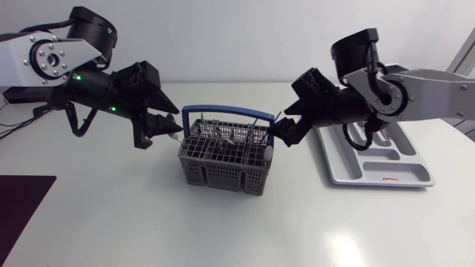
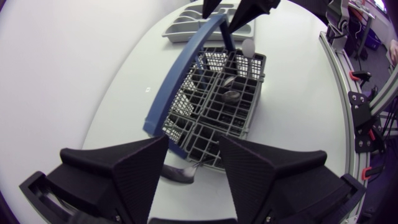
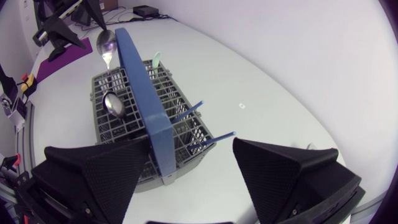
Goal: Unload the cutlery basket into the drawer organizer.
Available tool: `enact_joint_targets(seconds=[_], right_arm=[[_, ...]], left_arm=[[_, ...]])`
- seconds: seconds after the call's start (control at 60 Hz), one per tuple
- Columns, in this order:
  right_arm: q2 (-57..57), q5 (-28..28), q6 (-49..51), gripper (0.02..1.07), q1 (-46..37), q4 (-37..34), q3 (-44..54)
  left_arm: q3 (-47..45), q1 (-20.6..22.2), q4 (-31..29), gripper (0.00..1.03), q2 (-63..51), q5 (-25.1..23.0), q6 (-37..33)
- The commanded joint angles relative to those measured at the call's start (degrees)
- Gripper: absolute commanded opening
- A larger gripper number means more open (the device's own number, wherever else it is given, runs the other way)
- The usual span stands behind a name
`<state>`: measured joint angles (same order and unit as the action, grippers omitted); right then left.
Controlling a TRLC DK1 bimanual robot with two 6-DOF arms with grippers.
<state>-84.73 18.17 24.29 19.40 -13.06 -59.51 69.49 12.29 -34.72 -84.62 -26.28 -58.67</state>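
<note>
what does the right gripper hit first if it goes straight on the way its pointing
Most likely the blue plastic handle of the grey mesh cutlery basket: its near end lies just ahead, between the open jaws of the right gripper. Depth is unclear, so the basket's rim might touch first.

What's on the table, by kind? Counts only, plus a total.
cutlery basket: 1
drawer organizer: 1
metal spoons: 2 clearly seen
blue-handled pieces: 2
pale plastic piece: 1
dark mat: 1
Total: 8; the basket may hide more cutlery.
</note>
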Motion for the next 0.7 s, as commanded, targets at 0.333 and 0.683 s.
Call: enact_joint_targets(seconds=[0.333,0.683], right_arm=[[14.5,0.0,1.5,1.00,-3.8,-2.0,10.5],[4.1,-1.2,0.6,1.00,-5.1,4.3,12.9]], left_arm=[[1.1,-14.8,4.4,0.67,-9.5,-2.3,-2.5],[-7.7,-8.6,13.1,0.67,-15.5,0.3,-2.9]])
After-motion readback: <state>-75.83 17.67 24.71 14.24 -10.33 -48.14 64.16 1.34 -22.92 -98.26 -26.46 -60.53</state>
